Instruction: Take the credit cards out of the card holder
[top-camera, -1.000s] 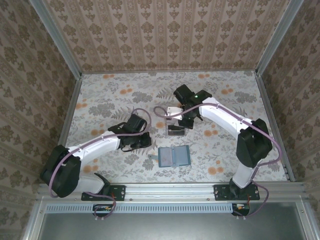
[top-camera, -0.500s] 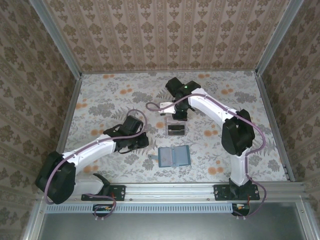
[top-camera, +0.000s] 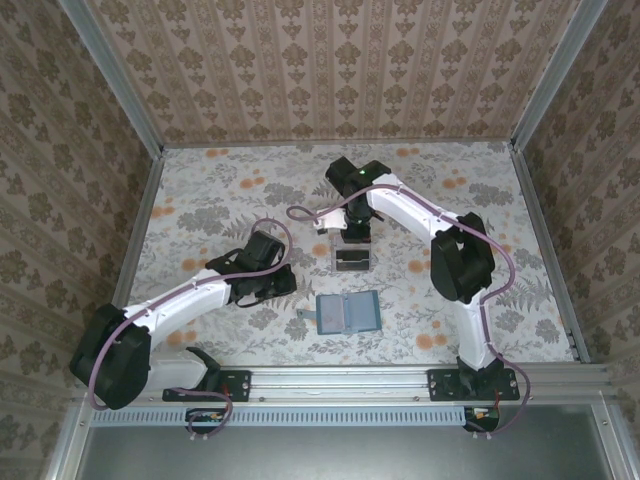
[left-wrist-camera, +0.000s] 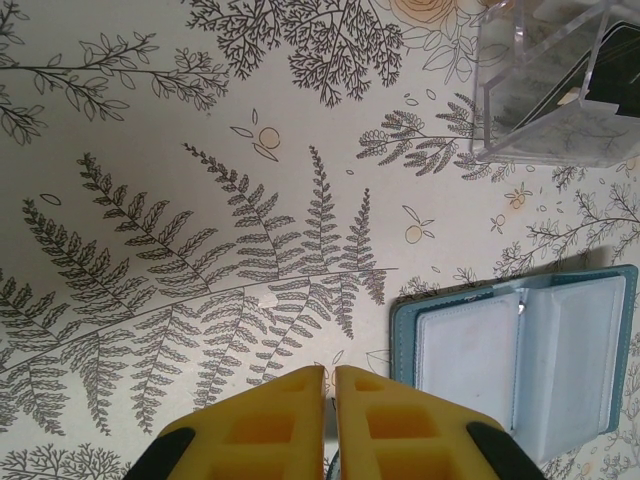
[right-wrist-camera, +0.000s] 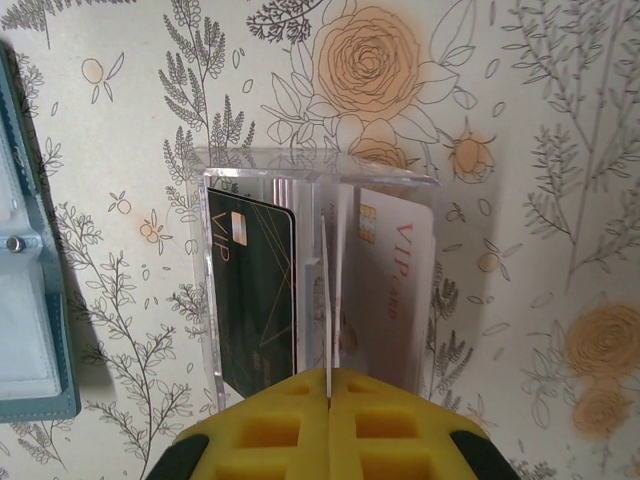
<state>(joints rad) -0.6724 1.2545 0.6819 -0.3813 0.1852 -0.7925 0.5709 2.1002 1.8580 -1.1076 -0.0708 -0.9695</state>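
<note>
The right gripper (right-wrist-camera: 328, 375) hangs with its jaws pressed together and a thin card between them. Directly beyond its fingertips stands the clear box (right-wrist-camera: 320, 176). Two other credit cards stand upright in that box, the dark card (right-wrist-camera: 252, 300) on the gripper's left and the pale card (right-wrist-camera: 392, 300) on its right, with the held card between them. The card holder (right-wrist-camera: 25, 250) lies open on the table (left-wrist-camera: 150, 200), off to the right gripper's left.

The left gripper (left-wrist-camera: 329, 372) is nearly shut and empty. The card holder (left-wrist-camera: 515, 365) sits just ahead of it and to its right. The pockets look empty (as far as the pale faces show).

The removal step therefore looks done, judging by how things lie. The next move probably calls for opening the right gripper to let its card go into the clear box without nudging the box or tipping the cards.
</note>
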